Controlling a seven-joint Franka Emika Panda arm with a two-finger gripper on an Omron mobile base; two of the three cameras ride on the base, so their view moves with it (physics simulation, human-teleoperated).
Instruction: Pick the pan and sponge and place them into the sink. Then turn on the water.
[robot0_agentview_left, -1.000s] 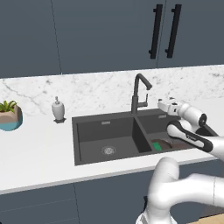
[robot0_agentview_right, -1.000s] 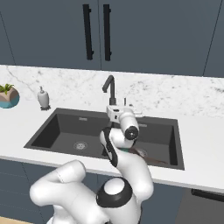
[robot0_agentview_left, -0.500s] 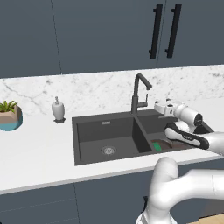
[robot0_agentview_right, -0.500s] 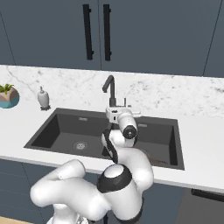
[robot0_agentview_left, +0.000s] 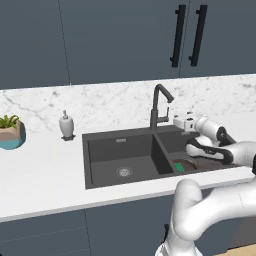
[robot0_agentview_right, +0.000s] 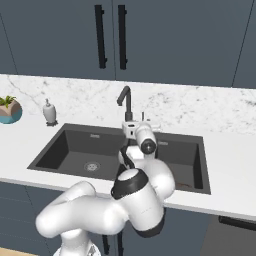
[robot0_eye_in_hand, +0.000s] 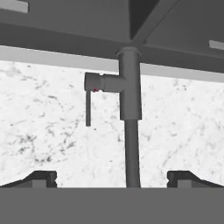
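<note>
The dark double sink (robot0_agentview_left: 107, 150) (robot0_agentview_right: 75, 150) is set in the marble counter. In its right basin lie the brown pan (robot0_agentview_left: 189, 163) and the green sponge (robot0_agentview_left: 178, 168), partly hidden behind my forearm. My gripper (robot0_agentview_left: 179, 121) (robot0_agentview_right: 131, 128) hovers just right of the tall dark faucet (robot0_agentview_left: 159, 107) (robot0_agentview_right: 126, 102), open and holding nothing. The hand view is rolled upside down: the faucet stem (robot0_eye_in_hand: 130, 113) runs between my two fingertips (robot0_eye_in_hand: 41, 178), still a little way off. Its side lever (robot0_eye_in_hand: 88, 107) sticks out to the left of the stem.
A white soap dispenser (robot0_agentview_left: 66, 125) (robot0_agentview_right: 49, 112) stands left of the sink, and a potted plant (robot0_agentview_left: 10, 133) (robot0_agentview_right: 9, 110) sits further left. Dark cabinets hang above the backsplash. My own arm bends over the right basin.
The hand has slid leftwards over the right basin, closer to the faucet, with the jaws staying open. Pan and sponge have not moved.
</note>
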